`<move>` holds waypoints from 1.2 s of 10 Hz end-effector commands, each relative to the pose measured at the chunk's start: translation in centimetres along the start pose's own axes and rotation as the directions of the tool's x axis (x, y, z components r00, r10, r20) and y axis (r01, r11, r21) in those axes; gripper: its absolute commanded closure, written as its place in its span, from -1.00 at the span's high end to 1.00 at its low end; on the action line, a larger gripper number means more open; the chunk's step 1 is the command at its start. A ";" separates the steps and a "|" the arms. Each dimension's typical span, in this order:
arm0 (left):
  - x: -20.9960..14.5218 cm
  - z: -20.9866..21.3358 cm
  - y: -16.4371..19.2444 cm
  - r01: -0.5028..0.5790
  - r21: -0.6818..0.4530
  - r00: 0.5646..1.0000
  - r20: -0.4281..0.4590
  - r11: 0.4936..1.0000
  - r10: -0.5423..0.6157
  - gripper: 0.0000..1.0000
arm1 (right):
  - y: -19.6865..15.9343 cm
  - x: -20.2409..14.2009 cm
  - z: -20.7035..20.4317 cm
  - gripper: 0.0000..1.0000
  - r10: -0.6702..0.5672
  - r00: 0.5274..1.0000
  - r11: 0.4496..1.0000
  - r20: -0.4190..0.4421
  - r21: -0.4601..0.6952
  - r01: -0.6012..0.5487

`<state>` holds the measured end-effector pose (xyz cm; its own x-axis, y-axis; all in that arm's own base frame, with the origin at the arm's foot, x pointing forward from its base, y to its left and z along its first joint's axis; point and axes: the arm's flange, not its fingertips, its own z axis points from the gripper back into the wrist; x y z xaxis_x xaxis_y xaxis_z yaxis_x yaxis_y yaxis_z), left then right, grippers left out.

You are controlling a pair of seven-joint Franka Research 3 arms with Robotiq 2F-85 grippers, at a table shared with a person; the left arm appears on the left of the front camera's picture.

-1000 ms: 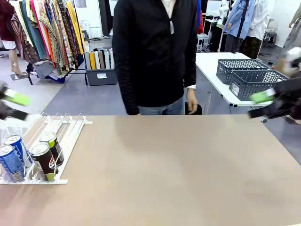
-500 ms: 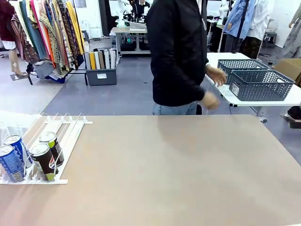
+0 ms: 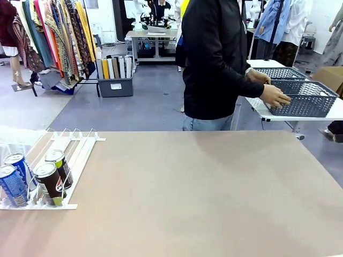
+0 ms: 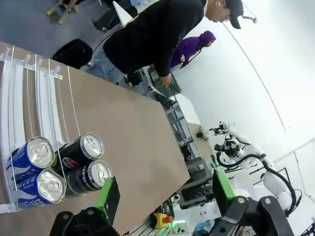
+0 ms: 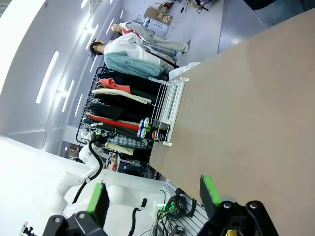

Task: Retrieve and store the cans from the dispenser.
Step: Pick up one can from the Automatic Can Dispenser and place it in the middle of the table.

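The white sloped dispenser sits at the table's far left. Two blue cans and two dark cans stand at its low end behind the clear stops. In the left wrist view my left gripper is open and hangs well above the blue cans and dark cans in the rack. My right gripper is open with nothing between its fingers, high over the table, and the dispenser with its cans lies far off.
A person stands behind the table's far right corner, both hands on a grey lattice basket on a white side table. A second basket sits behind it. The brown tabletop is bare to the right of the rack.
Both grippers, seen at the picture's edges a second ago, have left the front view. The person stepped right from the table's middle and took hold of the grey basket.
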<state>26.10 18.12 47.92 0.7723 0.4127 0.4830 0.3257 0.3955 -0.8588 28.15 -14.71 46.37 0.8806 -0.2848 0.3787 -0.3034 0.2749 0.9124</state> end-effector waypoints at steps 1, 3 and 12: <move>-0.1 0.3 -1.7 0.075 0.130 0.996 -0.064 0.989 -0.067 1.00 | 0.3 0.3 -0.2 1.00 0.005 1.000 1.000 0.017 0.020 -0.005; 0.4 -2.4 -5.3 0.283 0.446 0.919 -0.378 0.849 -0.108 1.00 | 0.3 0.3 -0.2 1.00 0.005 1.000 1.000 0.017 0.020 -0.005; 0.5 -10.7 -7.6 0.583 0.650 0.769 -0.634 0.487 -0.076 1.00 | 0.3 0.3 -0.2 1.00 0.005 1.000 1.000 0.017 0.020 -0.005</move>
<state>30.33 6.19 52.69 0.9164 -0.2594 0.3048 0.2780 0.9604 -0.0186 28.14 -14.62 46.32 0.8839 -0.2819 0.3732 -0.2983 0.2749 0.9140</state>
